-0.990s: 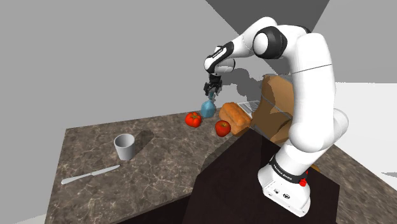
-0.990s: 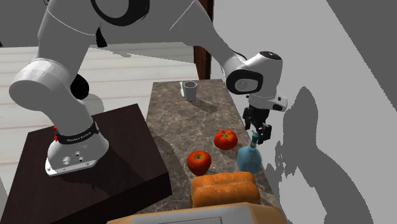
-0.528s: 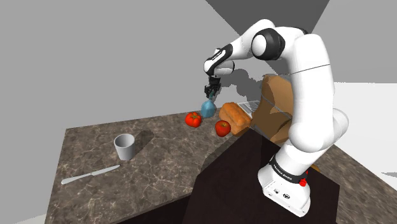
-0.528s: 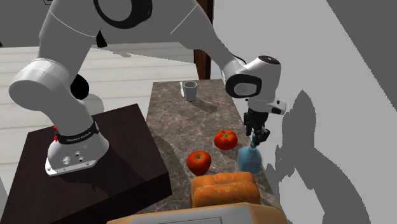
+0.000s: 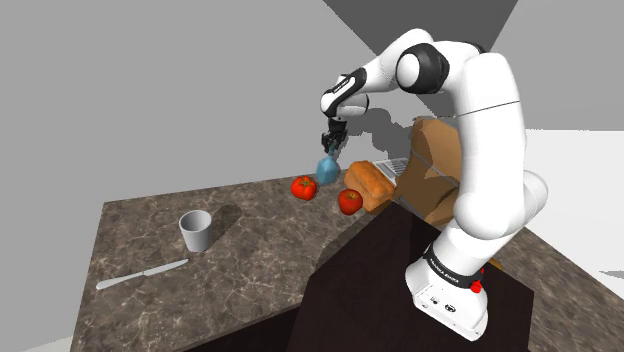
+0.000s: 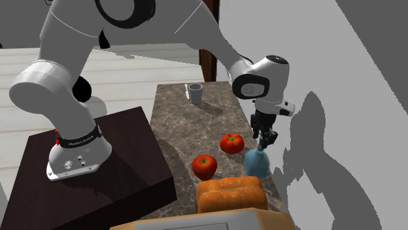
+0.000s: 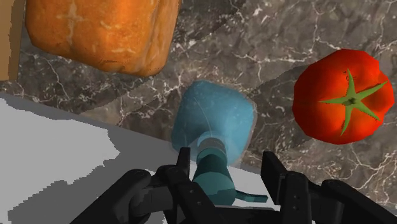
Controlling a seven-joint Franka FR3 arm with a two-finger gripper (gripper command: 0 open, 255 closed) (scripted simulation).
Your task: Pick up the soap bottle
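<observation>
Noted dark marbled counter (image 5: 250, 230); took bread loaf (image 7: 102, 32) as reference. Saw white arm (image 5: 480, 110) reaching out past the loaf. Found blue soap bottle (image 7: 210, 121) standing on the counter just beside the loaf. Logged tomato (image 7: 343, 95) beyond the bottle from the loaf. Recorded gripper (image 7: 227, 159) with fingers spread, straddling the bottle's pump neck, not clasping it.

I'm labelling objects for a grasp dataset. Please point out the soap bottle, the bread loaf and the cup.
soap bottle (image 7: 213, 118), wrist view, on its blue body.
bread loaf (image 7: 102, 32), wrist view, on its orange crust.
cup (image 5: 196, 235), shoulder view, on its grey outer wall.
</observation>
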